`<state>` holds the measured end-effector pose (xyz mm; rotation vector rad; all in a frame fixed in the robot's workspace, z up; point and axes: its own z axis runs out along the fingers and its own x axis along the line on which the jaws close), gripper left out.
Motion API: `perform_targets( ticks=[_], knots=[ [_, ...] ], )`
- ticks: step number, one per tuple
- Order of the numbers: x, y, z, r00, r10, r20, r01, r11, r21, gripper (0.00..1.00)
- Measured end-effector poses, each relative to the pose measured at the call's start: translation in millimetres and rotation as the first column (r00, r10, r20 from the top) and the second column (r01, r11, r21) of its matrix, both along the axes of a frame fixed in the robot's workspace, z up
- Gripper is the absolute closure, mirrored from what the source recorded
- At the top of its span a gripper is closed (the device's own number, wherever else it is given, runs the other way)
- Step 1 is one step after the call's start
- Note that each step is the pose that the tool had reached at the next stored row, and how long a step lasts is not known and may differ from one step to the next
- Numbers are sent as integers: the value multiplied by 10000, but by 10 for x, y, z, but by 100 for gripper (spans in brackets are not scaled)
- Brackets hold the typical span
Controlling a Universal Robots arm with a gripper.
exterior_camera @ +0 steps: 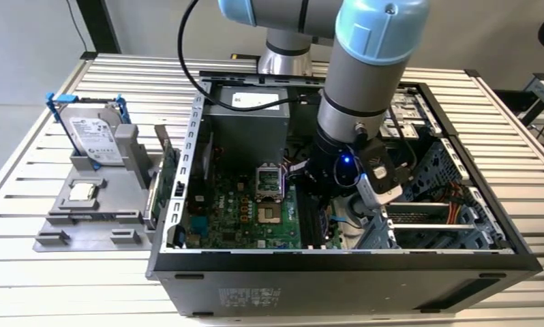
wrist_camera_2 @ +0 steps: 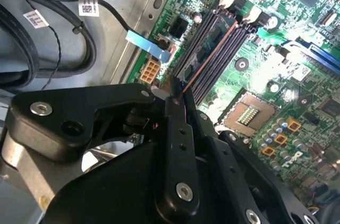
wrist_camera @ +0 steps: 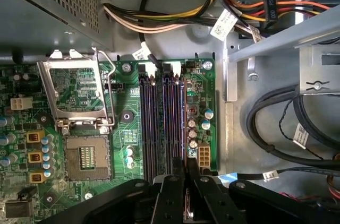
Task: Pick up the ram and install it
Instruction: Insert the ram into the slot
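Note:
My gripper [exterior_camera: 340, 208] is down inside the open computer case [exterior_camera: 345, 272], over the motherboard [exterior_camera: 245, 211]. In both wrist views its black fingers [wrist_camera_2: 175, 108] are shut on the ram [wrist_camera_2: 210, 57], a thin stick seen edge-on with an orange-brown edge. The ram [wrist_camera: 184, 123] runs lengthwise along the black memory slots [wrist_camera: 154, 123], over the slot nearest the board's edge. Whether it sits in that slot I cannot tell. The gripper [wrist_camera: 186, 173] grips the stick near its middle, and the gripper [wrist_camera_2: 178, 94] body hides the stick's near part.
A CPU socket [wrist_camera: 87, 155] lies beside the slots. Black cables [wrist_camera: 276, 128] and a drive cage [exterior_camera: 435, 218] crowd the other side. The power supply [exterior_camera: 249, 116] stands at the back. Outside the case, a hard drive in a blue bracket [exterior_camera: 95, 133] and a green card [exterior_camera: 165, 174] stand upright.

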<state>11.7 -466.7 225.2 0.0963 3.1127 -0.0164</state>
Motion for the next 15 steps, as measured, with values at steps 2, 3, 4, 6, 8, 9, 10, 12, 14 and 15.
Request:
perform_targets(
  ticks=[2,3,4,6,8,9,10,12,14,15],
  knots=[
    [1,0,39,10000,-1,-2,1,10000,5,100],
    [2,0,40,10000,-1,-1,1,10000,11,100],
    [1,0,40,10000,0,-2,0,10000,23,100],
    [2,0,41,10000,5,-1,-5,9999,151,100],
    [1,-1,41,10000,5,-1,-5,9994,344,100],
    [1,-1,41,10000,4,0,-4,9994,346,100],
    [1,-1,41,10000,3,-3,-3,9994,348,100],
    [1,-3,41,10000,4,-4,-4,9994,348,100],
    [1,-8,40,10000,17,-4,-16,9994,349,100],
    [1,-10,40,10000,18,-5,-18,9994,349,100]
  ],
)
